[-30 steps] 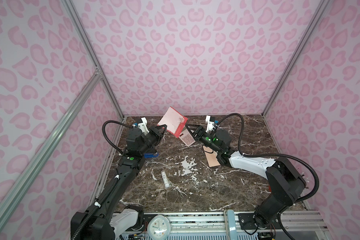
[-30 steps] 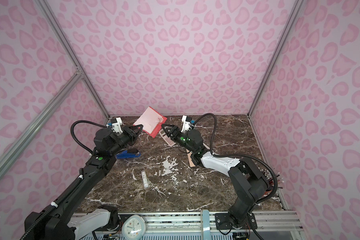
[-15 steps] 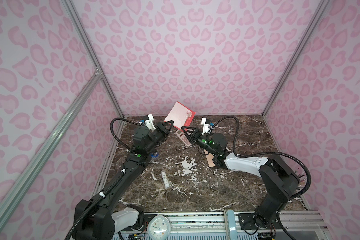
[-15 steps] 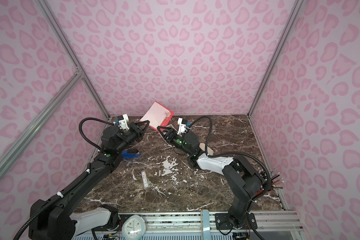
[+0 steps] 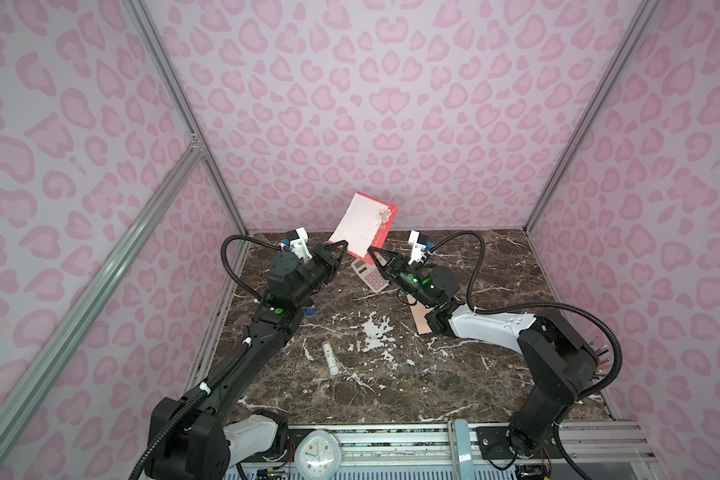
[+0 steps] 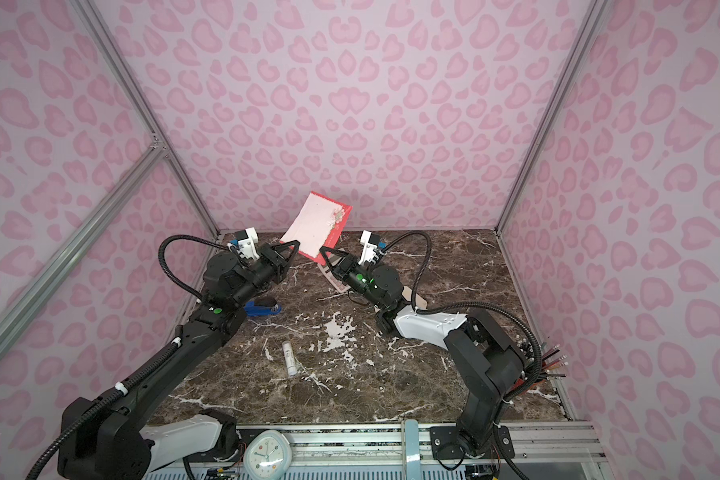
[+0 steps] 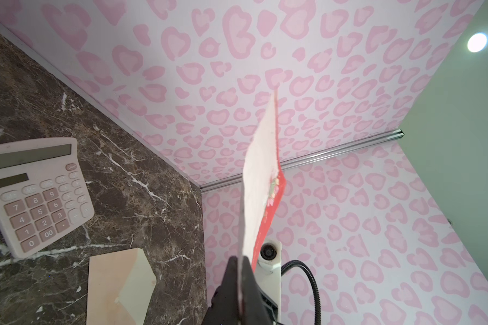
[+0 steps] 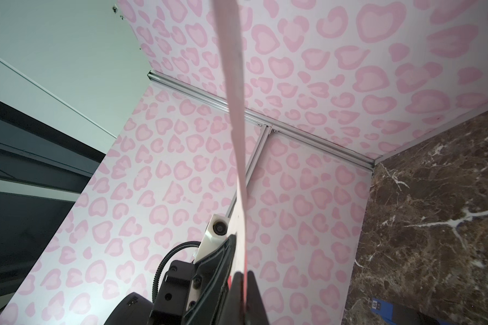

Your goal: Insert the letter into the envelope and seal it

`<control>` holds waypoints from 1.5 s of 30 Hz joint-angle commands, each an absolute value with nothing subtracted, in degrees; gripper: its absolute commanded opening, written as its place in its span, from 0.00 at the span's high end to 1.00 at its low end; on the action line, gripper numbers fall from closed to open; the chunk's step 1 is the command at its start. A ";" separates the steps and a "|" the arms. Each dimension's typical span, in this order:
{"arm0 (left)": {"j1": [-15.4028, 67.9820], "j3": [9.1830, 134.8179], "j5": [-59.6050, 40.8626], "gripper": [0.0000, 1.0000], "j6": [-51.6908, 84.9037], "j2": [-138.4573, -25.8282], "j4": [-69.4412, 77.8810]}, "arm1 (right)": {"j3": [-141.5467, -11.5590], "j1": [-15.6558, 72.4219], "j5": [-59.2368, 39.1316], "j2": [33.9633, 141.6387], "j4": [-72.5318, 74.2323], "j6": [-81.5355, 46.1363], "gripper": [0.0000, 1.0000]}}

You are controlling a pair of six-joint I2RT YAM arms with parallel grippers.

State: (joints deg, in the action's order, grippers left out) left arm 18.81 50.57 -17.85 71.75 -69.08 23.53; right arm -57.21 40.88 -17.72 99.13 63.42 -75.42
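Observation:
The letter [image 5: 364, 224] [image 6: 316, 226], pale patterned face with red edging, hangs tilted in the air above the table's back edge. My left gripper [image 5: 341, 243] [image 6: 295, 246] is shut on its lower left corner. My right gripper [image 5: 371, 249] [image 6: 322, 250] is shut on its lower right corner. Both wrist views show the letter [image 7: 261, 174] [image 8: 234, 84] edge-on, rising from pinched black jaws [image 7: 240, 263] [image 8: 244, 277]. The peach envelope [image 5: 420, 318] [image 6: 412, 293] lies flat under the right arm, mostly hidden. In the left wrist view the envelope [image 7: 116, 289] shows its cream flap open.
A pink-keyed calculator [image 5: 371, 276] [image 7: 37, 194] lies on the marble table below the letter. A blue stapler [image 6: 262, 308] sits beneath the left arm. A white glue stick [image 5: 330, 359] lies mid-table. A clock [image 5: 317, 457] stands at the front rail, pencils [image 6: 549, 361] at the right wall.
My left gripper carried the letter up and to the right. My right gripper moved in from the right and went from open to shut on the letter's lower corner.

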 commanded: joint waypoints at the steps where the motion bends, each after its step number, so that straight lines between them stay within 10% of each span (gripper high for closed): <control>1: 18.81 51.23 -18.61 0.86 69.76 -68.39 22.16 | -57.17 40.68 -17.86 98.37 63.48 -73.44 1.00; 5: 18.65 53.13 -19.14 0.50 64.21 -66.45 14.29 | -56.43 39.13 -19.48 95.74 58.08 -70.65 1.00; 10: 17.85 56.97 -17.14 0.27 52.76 -62.56 -1.90 | -57.48 36.02 -25.20 90.28 41.96 -60.11 1.00; 26: 16.26 55.34 -17.73 0.21 10.46 -49.81 -15.89 | -79.99 34.49 -25.47 85.75 -35.51 6.57 1.00; 45: 17.35 51.04 -36.65 0.09 -11.09 -50.80 -12.01 | -79.01 36.01 -30.87 78.23 -47.19 28.81 1.00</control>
State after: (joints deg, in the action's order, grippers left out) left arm 17.26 50.96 -32.23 -8.78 -50.06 -15.05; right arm -79.26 35.88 -28.62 78.56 -45.93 26.30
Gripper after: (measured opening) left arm 0.907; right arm 0.056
